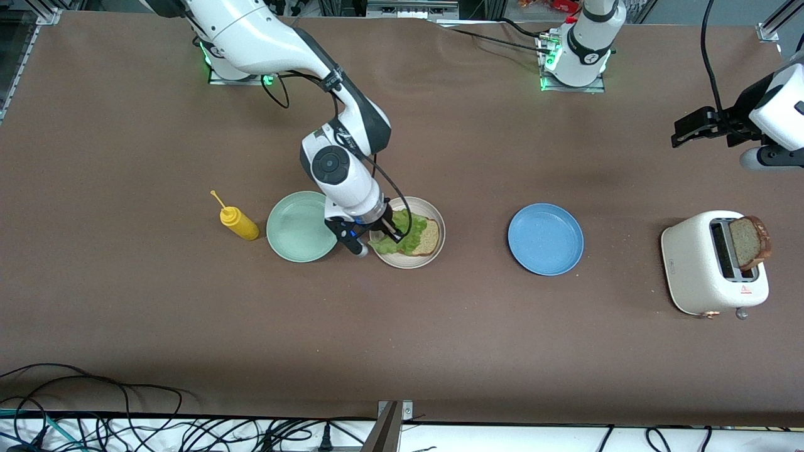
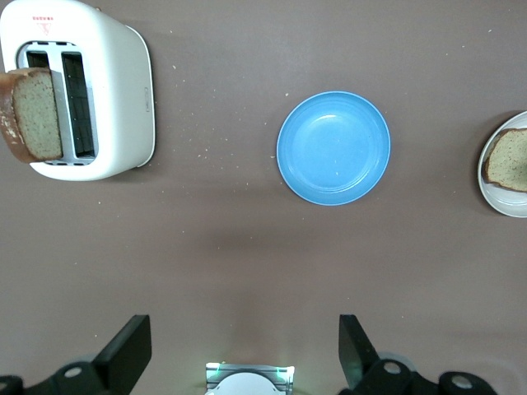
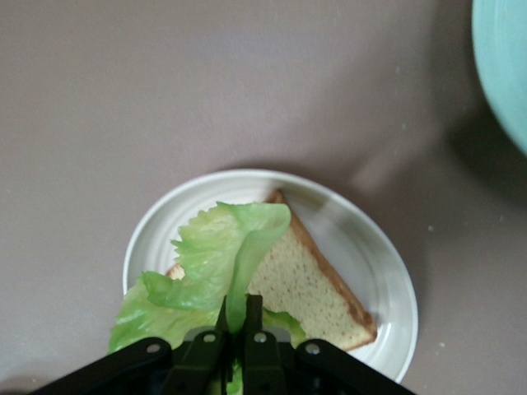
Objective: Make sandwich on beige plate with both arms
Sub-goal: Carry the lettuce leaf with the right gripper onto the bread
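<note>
On the beige plate (image 1: pixel 436 220) lies one bread slice (image 1: pixel 429 236) under a lettuce leaf (image 3: pixel 222 255), which the right gripper (image 3: pixel 238 317) pinches with clenched fingers. The left wrist view shows the left gripper (image 2: pixel 245 350) fingers spread over bare counter (image 2: pixel 247 247); a second slice (image 1: pixel 749 242) stands in the toaster (image 1: pixel 697 263).

Yellow squeeze bottle (image 1: pixel 237 222) lies tilted near right arm's end, just beside mint green plate (image 1: pixel 300 226). Blue plate (image 1: pixel 545 239) sits apart toward left arm's end. White toaster (image 1: pixel 713 263) near that end, a bread slice (image 1: pixel 749 242) sticking up from one slot.
</note>
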